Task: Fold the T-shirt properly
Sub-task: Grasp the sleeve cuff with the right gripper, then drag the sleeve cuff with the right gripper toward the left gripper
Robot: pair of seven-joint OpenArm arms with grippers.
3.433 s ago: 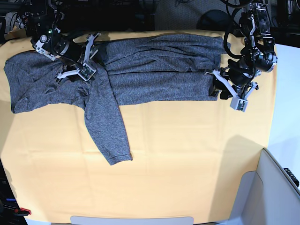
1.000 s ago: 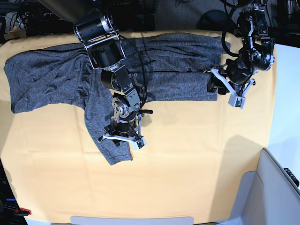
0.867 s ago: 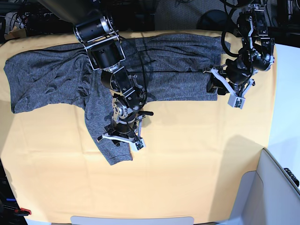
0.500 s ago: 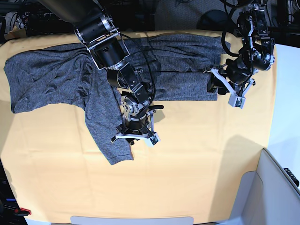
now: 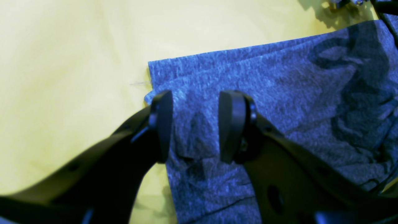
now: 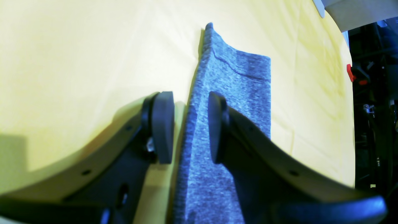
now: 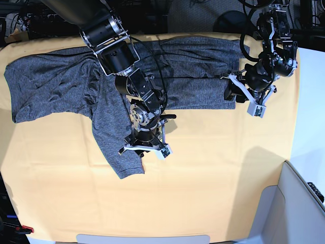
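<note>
1. The T-shirt (image 7: 167, 71) lies spread across the far half of the yellow cloth (image 7: 203, 193), its body running from 9 o'clock to 3 o'clock in the base view.
2. One long sleeve (image 7: 114, 137) hangs off the body toward 6 o'clock, ending in a cuff (image 7: 129, 170) near the cloth's middle.
3. The right gripper (image 7: 144, 149) sits over that sleeve's edge, just at 1 o'clock from the cuff.
4. In the right wrist view its jaws stand apart, with a raised ridge of sleeve (image 6: 217, 124) between them; one finger (image 6: 162, 126) is over the cloth (image 6: 77, 62), the other over fabric.
5. Whether the pads already touch the fabric is hard to tell from this angle; nothing looks pinched.
6. The left gripper (image 7: 242, 96) is at 3 o'clock, at the shirt's end.
7. In the left wrist view its jaws are part open over the corner of the shirt (image 5: 279, 93), with flat fabric showing between the fingers (image 5: 163, 124).
8. The corner's edge lies on the cloth (image 5: 77, 62), at 11 o'clock from the jaws.
</note>
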